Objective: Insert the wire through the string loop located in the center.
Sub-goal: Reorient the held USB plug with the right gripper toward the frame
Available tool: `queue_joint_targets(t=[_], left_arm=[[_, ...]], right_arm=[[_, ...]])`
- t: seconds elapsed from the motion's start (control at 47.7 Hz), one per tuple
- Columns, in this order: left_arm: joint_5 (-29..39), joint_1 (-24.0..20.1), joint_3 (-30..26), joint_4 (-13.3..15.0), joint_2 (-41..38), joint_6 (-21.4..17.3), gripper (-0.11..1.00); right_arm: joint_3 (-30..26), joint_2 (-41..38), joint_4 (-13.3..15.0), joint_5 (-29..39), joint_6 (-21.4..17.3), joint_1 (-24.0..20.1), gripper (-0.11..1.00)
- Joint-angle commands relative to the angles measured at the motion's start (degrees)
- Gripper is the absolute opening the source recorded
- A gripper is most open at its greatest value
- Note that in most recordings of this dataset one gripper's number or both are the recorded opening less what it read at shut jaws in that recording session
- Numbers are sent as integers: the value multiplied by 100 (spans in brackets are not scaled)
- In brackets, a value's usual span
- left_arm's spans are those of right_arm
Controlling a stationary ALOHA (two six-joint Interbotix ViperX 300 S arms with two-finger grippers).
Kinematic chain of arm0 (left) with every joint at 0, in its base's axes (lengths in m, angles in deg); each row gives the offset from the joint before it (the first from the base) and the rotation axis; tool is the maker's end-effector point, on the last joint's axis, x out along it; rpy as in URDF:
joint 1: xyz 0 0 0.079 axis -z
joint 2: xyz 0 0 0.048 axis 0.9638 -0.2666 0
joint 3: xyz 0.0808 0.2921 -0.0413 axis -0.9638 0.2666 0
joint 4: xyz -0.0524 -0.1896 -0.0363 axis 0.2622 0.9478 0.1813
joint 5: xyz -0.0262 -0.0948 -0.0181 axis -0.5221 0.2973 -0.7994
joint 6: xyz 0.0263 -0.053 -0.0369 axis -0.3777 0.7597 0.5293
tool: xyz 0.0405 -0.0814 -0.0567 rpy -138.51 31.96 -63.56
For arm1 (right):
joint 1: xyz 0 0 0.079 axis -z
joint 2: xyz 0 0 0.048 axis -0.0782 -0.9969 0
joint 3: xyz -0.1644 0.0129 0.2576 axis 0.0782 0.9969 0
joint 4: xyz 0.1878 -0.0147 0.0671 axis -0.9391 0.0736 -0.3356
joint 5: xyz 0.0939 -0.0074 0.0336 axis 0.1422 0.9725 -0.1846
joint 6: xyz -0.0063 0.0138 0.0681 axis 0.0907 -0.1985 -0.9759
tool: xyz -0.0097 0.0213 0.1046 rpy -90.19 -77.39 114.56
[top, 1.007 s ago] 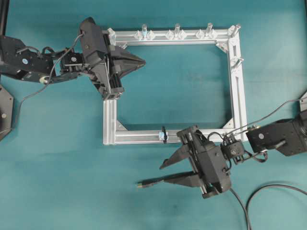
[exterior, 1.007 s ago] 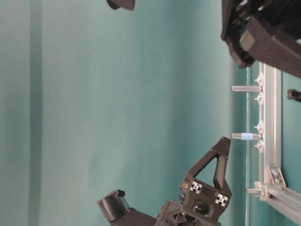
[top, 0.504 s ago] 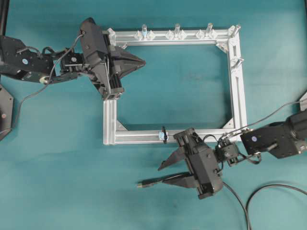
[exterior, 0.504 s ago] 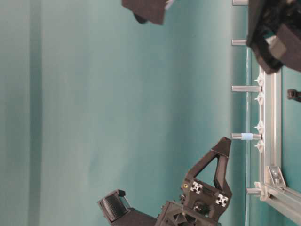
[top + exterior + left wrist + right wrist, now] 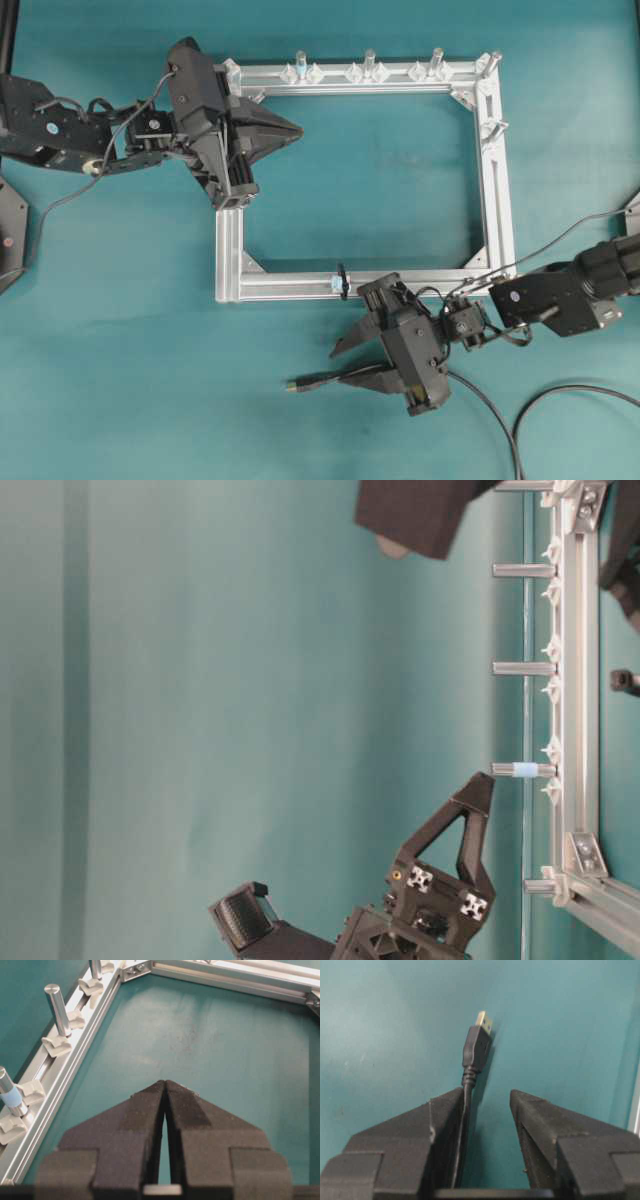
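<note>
Lying on the teal table (image 5: 120, 350) at lower centre, the wire (image 5: 318, 380) points its gold tip left, running between the spread fingers of the right gripper (image 5: 340, 363), alongside one finger. The string loop (image 5: 342, 282) sits just above on the frame (image 5: 495, 190). At upper left, the left gripper (image 5: 296, 128) is pressed together, empty.

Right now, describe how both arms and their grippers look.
Both arms are matt black and blocky. The left gripper has two triangular black fingers with a rough, foam-like inner surface. The right gripper has the same wedge-shaped fingers. Thin grey-black cables loop along each arm. Small silver screws dot the housings.
</note>
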Motion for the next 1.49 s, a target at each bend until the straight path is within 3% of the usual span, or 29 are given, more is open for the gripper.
queue_joint_targets(t=[0.0, 0.776, 0.902, 1.07, 1.469], left_arm=[[-18, 18, -53, -18, 132, 44, 0], [114, 18, -53, -18, 132, 44, 0], [114, 18, -53, -18, 132, 35, 0], [114, 18, -35, -18, 132, 26, 0], [114, 18, -18, -18, 132, 18, 0]], right_arm=[[-79, 35, -9, -132, -9, -35, 46], [-202, -272, -35, -220, -149, -53, 45], [-176, -272, -35, -202, -149, -53, 36], [-193, -272, -35, 44, -149, -62, 8], [-193, -272, -18, 193, -149, -105, 8]])
